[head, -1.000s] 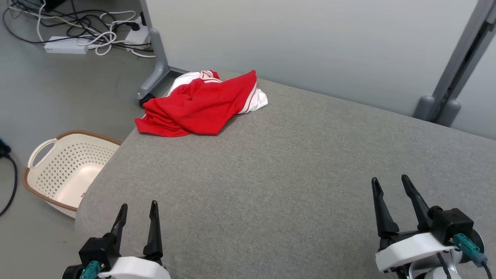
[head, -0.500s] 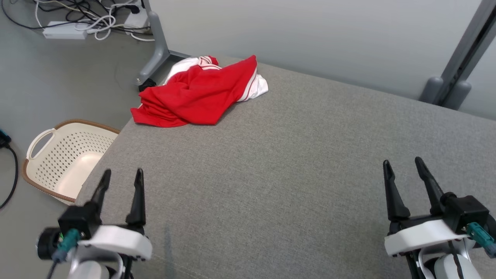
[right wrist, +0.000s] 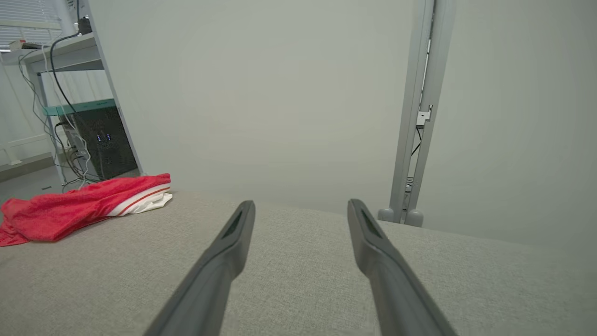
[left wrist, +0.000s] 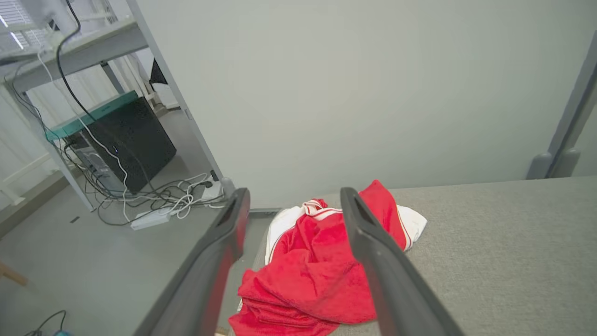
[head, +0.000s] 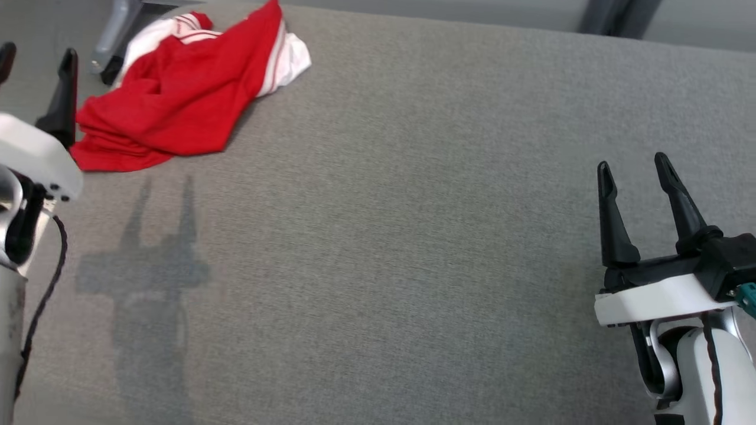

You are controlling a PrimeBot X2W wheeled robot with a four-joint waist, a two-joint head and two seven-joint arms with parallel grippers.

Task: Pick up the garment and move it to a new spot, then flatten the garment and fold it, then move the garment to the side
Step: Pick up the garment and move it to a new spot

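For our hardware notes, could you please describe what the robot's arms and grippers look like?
Each gripper has two long, tapering black fingers and a white shell behind them. The right gripper carries a teal connector; a thin black cable runs along the silvery wrist of the left gripper.

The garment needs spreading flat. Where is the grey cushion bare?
The grey cushion is bare from the red garment across to the right gripper, and nearer the robot too. Crowded only at the far left corner: the garment, with the left gripper beside it.
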